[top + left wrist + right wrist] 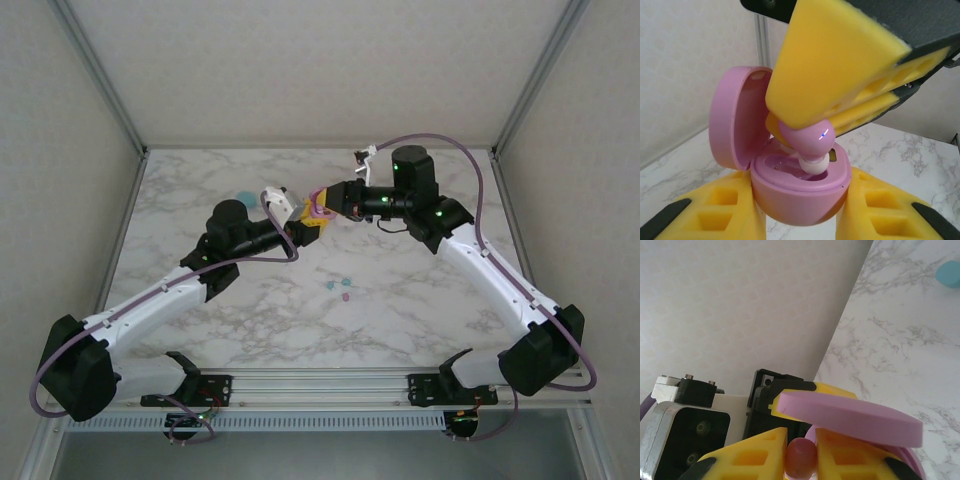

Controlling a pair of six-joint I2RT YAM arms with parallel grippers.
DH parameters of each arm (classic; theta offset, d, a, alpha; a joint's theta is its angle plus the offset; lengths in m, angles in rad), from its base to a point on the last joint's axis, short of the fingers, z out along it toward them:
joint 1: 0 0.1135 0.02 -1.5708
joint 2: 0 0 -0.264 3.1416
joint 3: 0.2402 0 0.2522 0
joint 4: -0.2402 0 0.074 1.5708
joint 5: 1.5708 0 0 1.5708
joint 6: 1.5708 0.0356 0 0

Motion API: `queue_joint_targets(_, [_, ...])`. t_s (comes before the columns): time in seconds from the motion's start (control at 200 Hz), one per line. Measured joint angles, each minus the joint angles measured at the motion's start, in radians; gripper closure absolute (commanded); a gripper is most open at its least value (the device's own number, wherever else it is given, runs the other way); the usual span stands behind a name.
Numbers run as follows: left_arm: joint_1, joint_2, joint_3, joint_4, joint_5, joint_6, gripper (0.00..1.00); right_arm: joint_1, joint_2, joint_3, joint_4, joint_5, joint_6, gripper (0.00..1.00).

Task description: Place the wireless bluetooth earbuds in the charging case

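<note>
Operator: Nearest my left wrist camera are the yellow pads [715, 210] of my left hand [800, 197], clenched on either side of the pink charging case [795, 205].

Desk: Why hold it up instead of leaving it on the bench [430, 300]?

Operator: My guess is so the case can't skid or tip when I press into it. Its lid [732, 120] stands hinged open to the left, so the wells face up toward my other arm.

Desk: And the bud?

Operator: The pink earbud [807, 137] is pinched in my right hand [790, 122], which is clenched on the bud's rounded body with the white tip [815, 165] pointing down. The tip is at the mouth of a well, touching or just inside. I can't tell whether it is seated.

Desk: Arm poses?

Operator: From above, both arms reach toward the middle of the bench and the hands meet nose to nose. The left forearm stretches low on a diagonal. The right arm is folded high, its wrist turned back toward the left and the hand angled down onto the case.

Desk: Anything else?

Operator: Loose earbuds [338, 288] lie on the bench nearer the bases, well apart from the hands. A teal case [245, 195] sits off to the left. I think the next move needs a short, straight push before I let go.
</note>
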Motion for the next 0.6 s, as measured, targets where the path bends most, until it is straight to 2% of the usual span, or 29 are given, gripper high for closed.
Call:
queue_joint_targets(0.25, [0.000, 0.000, 0.000, 0.001, -0.016, -0.004, 0.83, 0.015, 0.007, 0.017, -0.016, 0.020, -0.017, 0.79])
queue_joint_targets(0.601, [-0.006, 0.000, 0.000, -0.004, -0.039, -0.004, 0.83, 0.040, 0.032, 0.086, -0.137, 0.101, -0.080, 0.76])
